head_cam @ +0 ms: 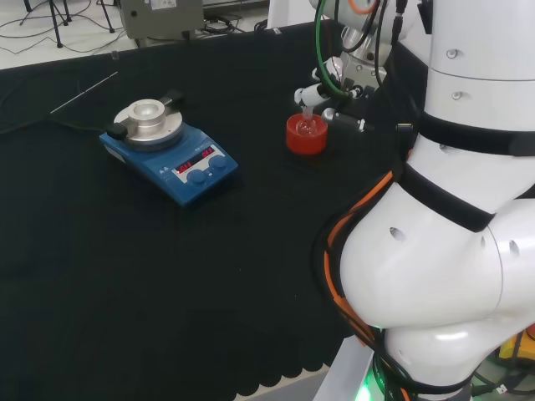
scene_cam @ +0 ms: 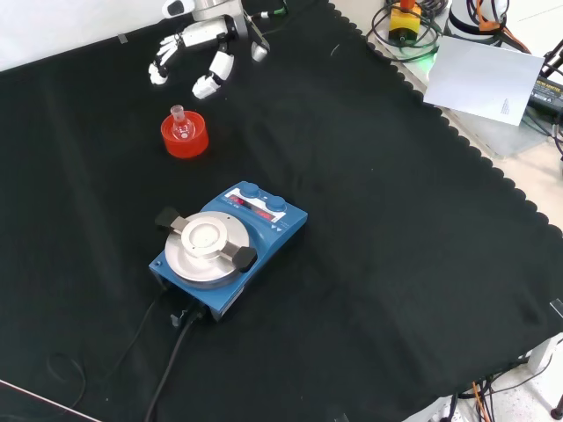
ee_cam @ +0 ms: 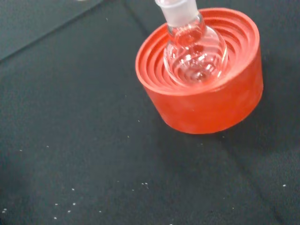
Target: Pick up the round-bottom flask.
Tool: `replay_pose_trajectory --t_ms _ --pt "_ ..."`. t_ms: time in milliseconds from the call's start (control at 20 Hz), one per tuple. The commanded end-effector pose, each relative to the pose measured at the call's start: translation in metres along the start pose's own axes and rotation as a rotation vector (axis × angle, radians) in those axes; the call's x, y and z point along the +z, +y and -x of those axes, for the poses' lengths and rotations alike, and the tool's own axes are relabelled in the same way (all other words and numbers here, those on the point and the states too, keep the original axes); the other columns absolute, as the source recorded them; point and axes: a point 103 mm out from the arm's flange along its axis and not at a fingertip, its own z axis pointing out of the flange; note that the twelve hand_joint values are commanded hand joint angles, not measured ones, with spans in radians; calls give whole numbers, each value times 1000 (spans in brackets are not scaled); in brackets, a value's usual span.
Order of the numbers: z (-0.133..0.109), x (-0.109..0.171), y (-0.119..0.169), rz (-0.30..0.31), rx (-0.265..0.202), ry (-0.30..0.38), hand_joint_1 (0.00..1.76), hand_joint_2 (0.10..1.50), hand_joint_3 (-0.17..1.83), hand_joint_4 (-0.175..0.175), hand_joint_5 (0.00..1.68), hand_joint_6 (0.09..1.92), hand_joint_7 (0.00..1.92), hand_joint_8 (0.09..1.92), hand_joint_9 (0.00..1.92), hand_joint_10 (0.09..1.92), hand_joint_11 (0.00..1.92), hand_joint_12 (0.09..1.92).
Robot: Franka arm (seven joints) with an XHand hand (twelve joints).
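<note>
One clear round-bottom flask (scene_cam: 180, 126) sits in its red ribbed stand (scene_cam: 185, 137), hard to see against it in the head view. Nearby the hand (scene_cam: 204, 53) hangs with fingers relaxed, holding nothing.

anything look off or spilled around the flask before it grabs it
Nothing stands out. The small clear glass round-bottom flask sits upright in its red ribbed ring stand, with no spill on the black cloth. The black and white hand hovers apart from it, fingers relaxed.
</note>
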Motion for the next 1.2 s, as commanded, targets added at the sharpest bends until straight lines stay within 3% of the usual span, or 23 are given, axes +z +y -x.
replay_pose_trajectory --t_ms 50,850,1200 --pt "9 13 14 -3 7 14 774 739 622 -14 507 87 164 620 347 676 0 1307" --pt "31 30 39 -26 25 25 784 726 631 -14 505 87 162 621 347 676 0 1313" --pt "33 34 40 -3 22 19 789 720 635 -12 510 87 162 622 348 677 0 1317"
